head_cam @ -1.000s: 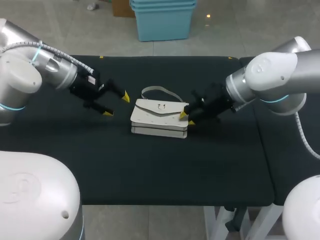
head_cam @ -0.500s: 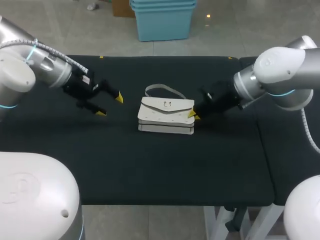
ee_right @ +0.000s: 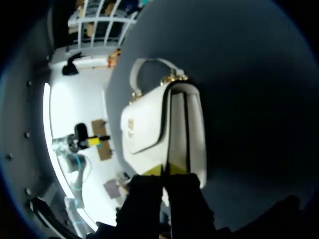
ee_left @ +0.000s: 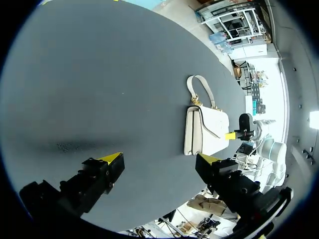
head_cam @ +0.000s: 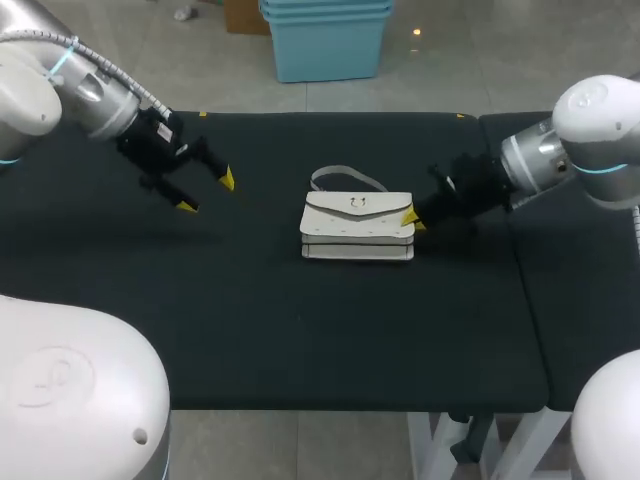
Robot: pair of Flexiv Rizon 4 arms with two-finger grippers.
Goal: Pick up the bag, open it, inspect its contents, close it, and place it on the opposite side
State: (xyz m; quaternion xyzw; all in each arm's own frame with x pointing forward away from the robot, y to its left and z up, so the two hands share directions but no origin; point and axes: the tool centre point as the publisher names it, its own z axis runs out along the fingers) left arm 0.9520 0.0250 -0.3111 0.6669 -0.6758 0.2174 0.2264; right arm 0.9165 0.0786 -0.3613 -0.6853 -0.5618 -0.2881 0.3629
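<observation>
Lying flat at mid-frame on the counter (head_cam: pixel 300 330), the bag (head_cam: pixel 358 225) looks light, semi-stiff and smooth. Right gripper (head_cam: pixel 411 218): jaws closed on the bag's right end. Left gripper (head_cam: pixel 207 192), upper left: jaws spread, well apart from it. The handle (head_cam: pixel 345 179) probably offers the surest hold.

Bag (head_cam: pixel 357 227): one, white; handle (head_cam: pixel 345 180): one; grippers: two, left gripper (head_cam: pixel 207 192), right gripper (head_cam: pixel 412 220); yellow fingertips (head_cam: pixel 228 179): four; black table (head_cam: pixel 300 330): one.
</observation>
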